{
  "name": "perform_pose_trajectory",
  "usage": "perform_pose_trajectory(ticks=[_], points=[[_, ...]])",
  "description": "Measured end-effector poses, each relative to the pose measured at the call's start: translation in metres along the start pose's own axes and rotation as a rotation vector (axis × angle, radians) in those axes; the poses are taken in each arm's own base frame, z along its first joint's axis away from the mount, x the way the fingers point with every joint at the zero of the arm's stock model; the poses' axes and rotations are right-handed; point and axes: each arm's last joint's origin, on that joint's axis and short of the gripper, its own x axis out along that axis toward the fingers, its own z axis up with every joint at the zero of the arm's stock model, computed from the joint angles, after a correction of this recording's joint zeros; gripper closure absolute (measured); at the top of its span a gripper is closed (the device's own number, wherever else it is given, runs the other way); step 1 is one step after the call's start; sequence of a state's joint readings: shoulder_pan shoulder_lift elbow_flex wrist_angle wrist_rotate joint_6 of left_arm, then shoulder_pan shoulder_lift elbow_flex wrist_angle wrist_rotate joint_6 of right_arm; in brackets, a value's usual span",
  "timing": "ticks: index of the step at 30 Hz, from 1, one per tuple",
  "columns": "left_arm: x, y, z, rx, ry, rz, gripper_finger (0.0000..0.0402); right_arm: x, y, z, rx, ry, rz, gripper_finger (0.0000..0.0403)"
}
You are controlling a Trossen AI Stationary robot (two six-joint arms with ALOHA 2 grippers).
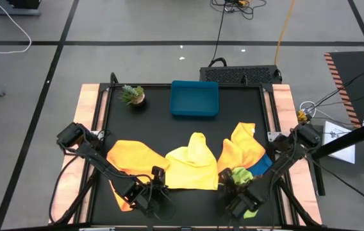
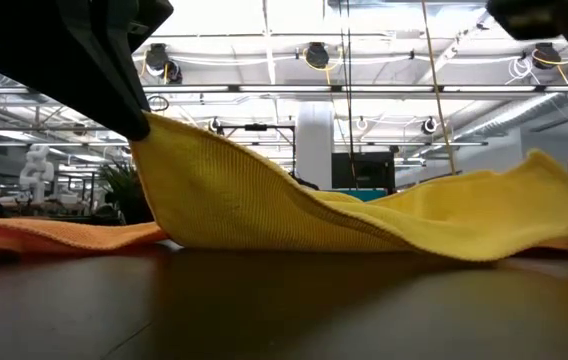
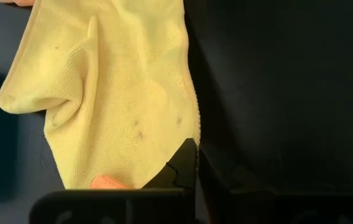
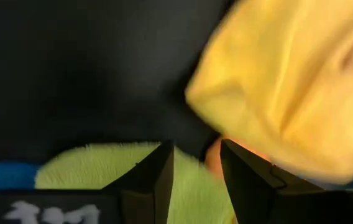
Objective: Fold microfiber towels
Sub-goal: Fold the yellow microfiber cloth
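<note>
The yellow towel (image 1: 191,167) lies crumpled at the table's near middle. It also shows in the low view (image 2: 364,210). My left gripper (image 1: 158,181) is shut on its near left corner. An orange towel (image 1: 131,157) lies left of it and a second orange towel (image 1: 243,147) lies right of it. A lime green towel (image 1: 241,174) and a blue towel (image 1: 262,165) lie at the near right. My right gripper (image 4: 196,168) is open just above the lime green towel (image 4: 96,165), beside the yellow towel's right end (image 4: 288,81). I cannot tell if it touches either. My left gripper (image 3: 196,165) pinches the yellow towel's near left corner (image 3: 189,134) between its two fingers, at the hemmed edge. It comes from above. That corner (image 2: 149,125) is lifted off the table. The cloth slopes slackly down from it, and its middle (image 2: 294,240) rests on the table.
A rigid blue tray (image 1: 195,99) stands at the far middle of the black mat. A small potted plant (image 1: 132,95) stands at the far left. The yellow towel's right end (image 2: 539,165) stands up in a hump. Bare mat (image 2: 264,300) lies near the front edge.
</note>
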State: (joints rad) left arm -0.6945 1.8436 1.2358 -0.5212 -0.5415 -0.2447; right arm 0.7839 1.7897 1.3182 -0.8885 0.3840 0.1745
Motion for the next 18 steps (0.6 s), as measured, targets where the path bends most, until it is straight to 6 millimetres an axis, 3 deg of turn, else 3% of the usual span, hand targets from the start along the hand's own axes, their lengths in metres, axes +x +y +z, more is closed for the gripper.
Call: perform_pose_trajectory(ticks=[6, 12, 18], points=[[0.000, 0.000, 0.000, -0.001, -0.001, 0.000, 0.0393, 0.007, -0.018, 0.015, -0.136, -0.102, -0.036, 0.0279], [0.000, 0.000, 0.000, 0.002, -0.001, -0.001, 0.0397, 0.022, -0.055, 0.015, -0.054, -0.065, 0.082, 0.0279], [0.000, 0.000, 0.000, 0.001, 0.000, -0.001, 0.0388, 0.030, -0.075, 0.008, 0.003, -0.007, 0.233, 0.0279]])
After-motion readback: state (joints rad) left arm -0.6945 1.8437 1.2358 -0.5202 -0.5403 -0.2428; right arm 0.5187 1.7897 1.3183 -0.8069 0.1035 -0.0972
